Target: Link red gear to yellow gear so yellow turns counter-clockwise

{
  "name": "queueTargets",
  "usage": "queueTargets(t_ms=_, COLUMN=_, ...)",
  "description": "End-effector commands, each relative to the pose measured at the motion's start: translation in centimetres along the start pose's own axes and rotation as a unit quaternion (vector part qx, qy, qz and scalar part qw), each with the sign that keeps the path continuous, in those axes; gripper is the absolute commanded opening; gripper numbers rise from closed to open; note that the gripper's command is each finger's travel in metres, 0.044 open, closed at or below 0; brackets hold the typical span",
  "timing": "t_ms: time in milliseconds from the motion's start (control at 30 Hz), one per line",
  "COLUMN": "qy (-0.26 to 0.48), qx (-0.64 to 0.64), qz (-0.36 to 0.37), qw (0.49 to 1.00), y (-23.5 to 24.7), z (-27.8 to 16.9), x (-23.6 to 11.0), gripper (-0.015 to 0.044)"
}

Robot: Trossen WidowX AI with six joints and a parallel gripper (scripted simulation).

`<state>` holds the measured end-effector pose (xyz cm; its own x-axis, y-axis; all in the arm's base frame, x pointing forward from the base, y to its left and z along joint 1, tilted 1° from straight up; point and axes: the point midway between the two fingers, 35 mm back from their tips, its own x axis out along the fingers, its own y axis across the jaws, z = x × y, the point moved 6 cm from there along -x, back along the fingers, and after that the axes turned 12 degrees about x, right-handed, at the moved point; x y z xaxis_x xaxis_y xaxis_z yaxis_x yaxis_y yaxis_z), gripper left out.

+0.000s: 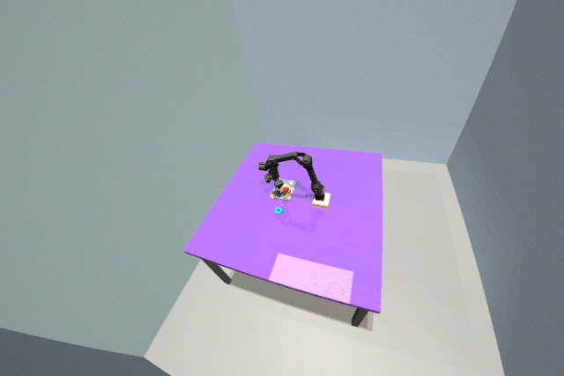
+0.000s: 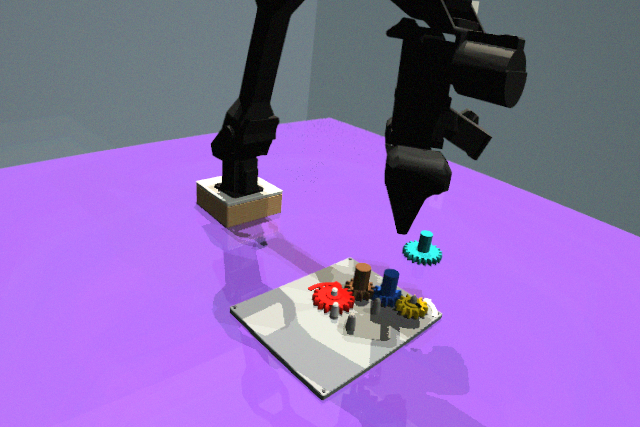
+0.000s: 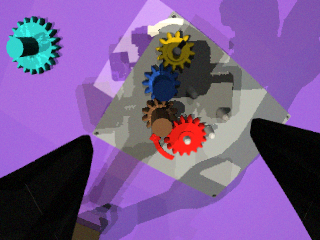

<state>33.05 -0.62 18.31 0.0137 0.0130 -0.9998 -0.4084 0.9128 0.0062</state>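
Below the tool (image 1: 278, 183) (image 2: 403, 232) (image 3: 174, 135), blue gear (image 1: 278, 193) (image 2: 388, 289) (image 3: 161, 85)

The purple table (image 1: 337, 235) (image 2: 129, 267) (image 3: 30, 110) carried the grey board (image 1: 291, 184) (image 2: 289, 339) (image 3: 125, 130), nearer its left edge than its right in the top view, a cyan gear (image 1: 278, 210) (image 2: 413, 252) (image 3: 42, 45) just beside it.

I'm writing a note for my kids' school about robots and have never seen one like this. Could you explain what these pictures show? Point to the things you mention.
It is one black jointed arm with a two-fingered gripper (image 2: 403, 232) (image 3: 174, 135). One picture looks down from far above, one from beside the table, and one from the arm's wrist, past its fingers. On the purple table lies a grey board (image 2: 289, 331) (image 3: 192, 172) with short pegs. Red (image 2: 330, 299) (image 3: 192, 131), brown (image 2: 362, 276) (image 3: 161, 127), blue (image 2: 390, 282) (image 3: 162, 87) and yellow (image 2: 408, 307) (image 3: 175, 50) gears sit on it in a chain. A turquoise gear (image 1: 278, 210) (image 2: 424, 251) (image 3: 45, 45) stands off the board. The gripper is open above the board, holding nothing.
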Motion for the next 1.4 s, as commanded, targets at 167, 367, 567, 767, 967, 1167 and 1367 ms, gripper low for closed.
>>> queueTargets(t_ms=167, qy=0.001, qx=-0.001, qz=0.000, qw=1.000, y=0.0, z=0.0, x=0.0, gripper=0.0440)
queueTargets(t_ms=367, qy=0.001, qx=-0.001, qz=0.000, qw=1.000, y=0.0, z=0.0, x=0.0, gripper=0.0440)
queueTargets(t_ms=567, qy=0.001, qx=-0.001, qz=0.000, qw=1.000, y=0.0, z=0.0, x=0.0, gripper=0.0440)
queueTargets(t_ms=767, qy=-0.007, qx=-0.013, qz=-0.010, qw=1.000, y=4.1, z=1.2, x=-0.8, gripper=0.0440)
queueTargets(t_ms=967, qy=-0.009, qx=-0.011, qz=-0.004, qw=1.000, y=11.4, z=2.2, x=-2.0, gripper=0.0440)
queueTargets(t_ms=1167, qy=-0.004, qx=-0.005, qz=0.007, qw=1.000, y=20.7, z=1.0, x=-3.5, gripper=0.0440)
queueTargets(t_ms=1367, qy=0.001, qx=-0.001, qz=0.012, qw=1.000, y=25.7, z=-0.9, x=-4.5, gripper=0.0440)
